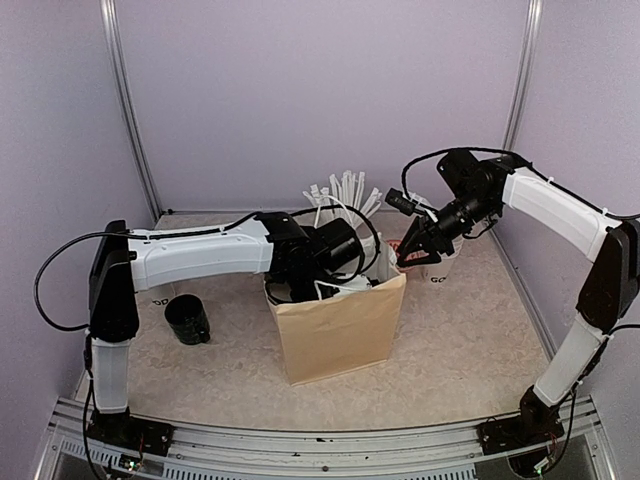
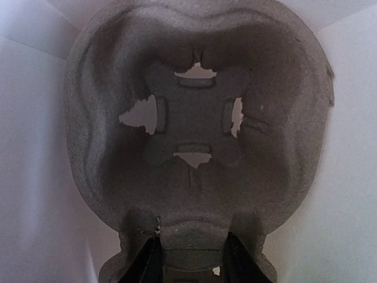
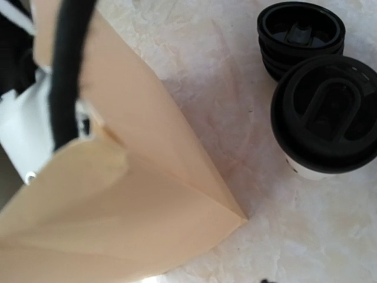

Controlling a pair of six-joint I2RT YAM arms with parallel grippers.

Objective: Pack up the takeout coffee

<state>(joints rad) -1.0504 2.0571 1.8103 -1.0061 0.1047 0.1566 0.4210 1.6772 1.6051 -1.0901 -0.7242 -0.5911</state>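
Looking from above, the left arm reaches down into the brown paper bag [image 1: 340, 330] standing in the middle of the table [image 1: 470, 350]. Its wrist cam shows the left claw [image 2: 193, 256] only partly open. Its fingers [image 2: 148, 262] sit snug on either side of the near rim of a grey pulp cup carrier [image 2: 194, 118], which sits between the bag's white inner walls, so it has hold of that.

The right claw [image 1: 408, 258] hangs right at the bag's upper right corner. It's half open, but honestly can't tell whether it's pinching anything.

The takeout coffee [image 3: 327, 115] is outside the bag, upright on the table near that corner, black lid on. A stack of spare lids [image 3: 300, 29] sits just beside it. A dark mug [image 1: 187, 320] is off to the left, well apart.
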